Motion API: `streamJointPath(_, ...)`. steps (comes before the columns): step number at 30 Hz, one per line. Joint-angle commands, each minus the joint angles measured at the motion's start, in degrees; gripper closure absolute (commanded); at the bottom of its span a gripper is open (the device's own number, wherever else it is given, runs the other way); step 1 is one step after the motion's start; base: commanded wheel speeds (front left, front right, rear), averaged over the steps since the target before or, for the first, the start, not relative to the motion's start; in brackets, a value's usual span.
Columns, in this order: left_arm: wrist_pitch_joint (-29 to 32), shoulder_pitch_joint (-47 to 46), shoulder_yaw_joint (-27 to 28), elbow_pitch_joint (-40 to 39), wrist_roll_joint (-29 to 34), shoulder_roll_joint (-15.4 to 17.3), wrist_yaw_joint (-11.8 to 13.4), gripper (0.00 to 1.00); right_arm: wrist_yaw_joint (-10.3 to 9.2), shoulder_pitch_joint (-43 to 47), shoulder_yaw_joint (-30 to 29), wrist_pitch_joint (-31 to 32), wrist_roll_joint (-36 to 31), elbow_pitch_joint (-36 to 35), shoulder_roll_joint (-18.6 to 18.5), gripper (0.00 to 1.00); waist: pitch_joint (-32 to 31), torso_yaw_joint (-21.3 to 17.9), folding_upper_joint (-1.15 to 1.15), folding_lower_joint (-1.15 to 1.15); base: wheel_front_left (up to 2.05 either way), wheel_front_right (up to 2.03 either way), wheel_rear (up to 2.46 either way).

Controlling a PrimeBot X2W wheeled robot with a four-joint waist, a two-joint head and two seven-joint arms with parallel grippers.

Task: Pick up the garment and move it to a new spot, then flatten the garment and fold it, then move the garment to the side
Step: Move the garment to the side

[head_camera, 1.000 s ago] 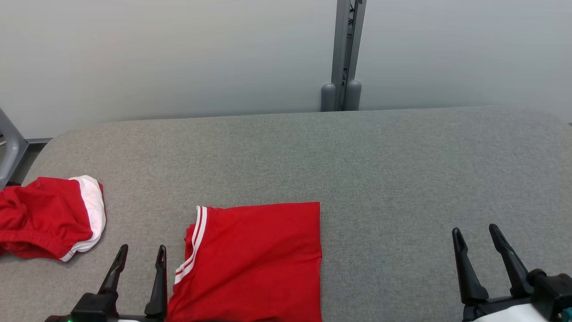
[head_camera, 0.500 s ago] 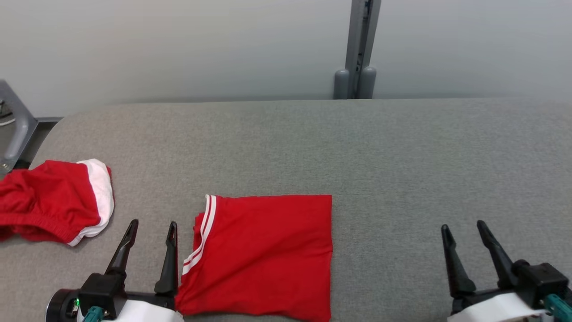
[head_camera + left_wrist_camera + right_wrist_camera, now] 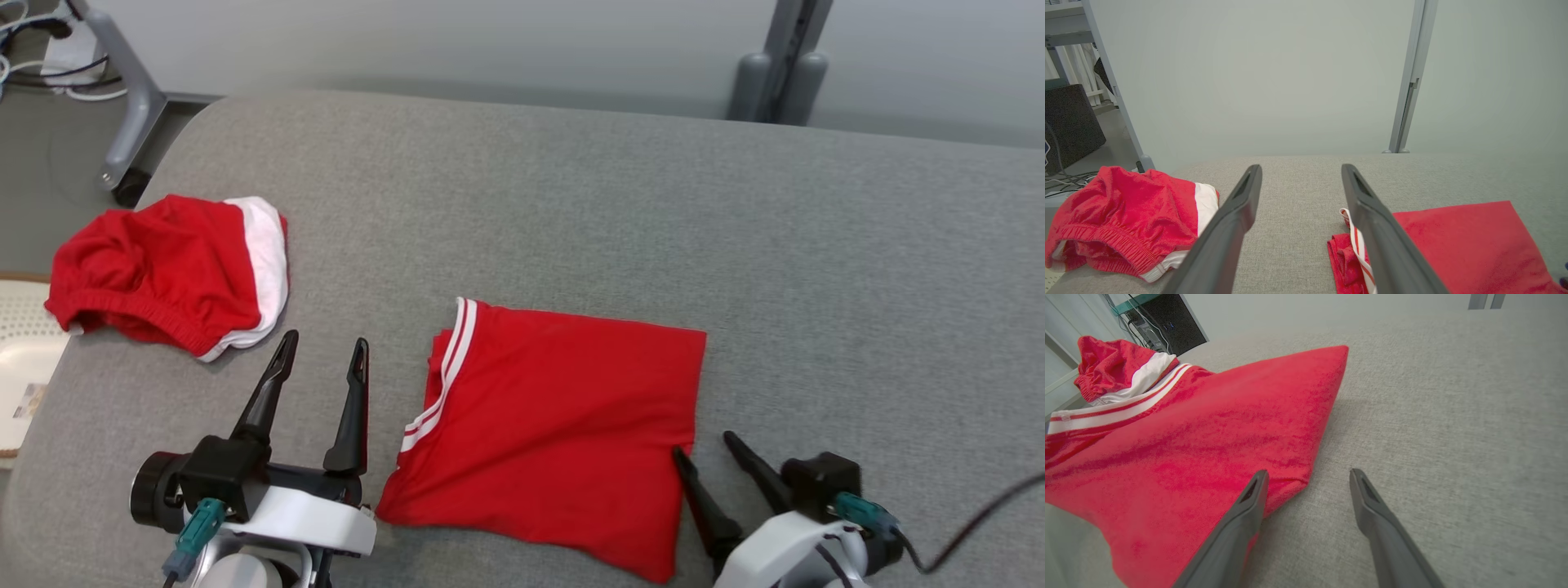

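Note:
The garment (image 3: pixel 555 425) is red with white stripes at its left edge and lies folded into a flat rectangle on the grey table (image 3: pixel 653 204). It also appears in the wrist views (image 3: pixel 1461 249) (image 3: pixel 1200 449). My left gripper (image 3: pixel 325 340) (image 3: pixel 1301 167) stands open just left of the striped edge, above bare table. At the garment's near right edge my right gripper (image 3: pixel 702 443) (image 3: pixel 1308 471) is open. Its left finger overlaps that edge and its right finger is over bare table. Neither gripper holds anything.
A second red garment with a white band (image 3: pixel 163 269) (image 3: pixel 1126 212) lies crumpled at the table's left end. A grey post (image 3: pixel 780 73) stands behind the table, and a metal frame leg (image 3: pixel 122 106) with cables stands on the floor at far left. A white object (image 3: pixel 20 359) sits beyond the left edge.
The head camera has tilted down and turned, shifting the whole picture. My right gripper has come left from open table to the folded garment's right edge. Both grippers stay open.

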Motion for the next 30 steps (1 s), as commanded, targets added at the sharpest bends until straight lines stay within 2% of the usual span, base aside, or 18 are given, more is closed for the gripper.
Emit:
streamJointPath(1, -0.2, -1.1, 0.0, 0.3, -0.4, 0.2, -0.1, 0.00, 0.01, -1.2, 0.7, 0.2, 0.6, 0.9, -0.3, 0.00, 1.2, 1.2, 0.00, 0.00, 0.00, 0.00, 0.00)
streamJointPath(6, -0.5, -2.2, -0.1, 1.3, -0.3, -0.3, -0.3, 0.00, 0.01, -4.7, 6.8, 3.0, 4.5, 6.8, -1.0, 0.00, 1.9, 1.9, 0.00, 0.00, 0.00, 0.00, 0.00)
streamJointPath(7, -0.6, -2.4, 0.0, 1.4, -0.4, -0.4, -0.3, 0.00, 0.01, -5.1, 7.7, 3.5, 5.4, 7.7, -1.0, 0.14, 2.0, 1.9, 0.00, 0.00, 0.00, 0.00, 0.00)
streamJointPath(9, -0.6, -2.5, 0.2, 1.1, -0.3, -0.5, -0.4, 0.00, 0.01, -5.8, 9.3, 5.0, 6.7, 9.3, -1.3, 1.00, 2.1, 1.8, 0.00, 0.00, 0.00, 0.00, 0.00)
streamJointPath(17, -0.6, -1.2, 1.2, -0.7, 1.0, -0.2, -1.2, 0.00, -0.10, -9.6, 10.6, 0.7, 8.2, 10.0, -4.0, 1.00, 1.8, -1.8, 0.00, 0.00, 0.00, 0.00, 0.00)
streamJointPath(22, -0.6, -1.1, 1.5, -2.2, 1.7, -0.2, -1.4, 0.00, -0.12, -11.7, 11.8, -1.0, 7.5, 9.4, -6.5, 1.00, 2.3, -6.4, 0.00, 0.00, 0.00, 0.00, 0.00)
streamJointPath(30, -0.6, -3.0, 0.7, -4.8, 3.4, 0.5, -2.4, 0.00, -0.04, -17.5, 16.1, -2.4, 6.5, 8.8, -13.2, 1.00, 5.5, -14.6, 0.00, 0.00, 0.00, 0.00, 0.00)
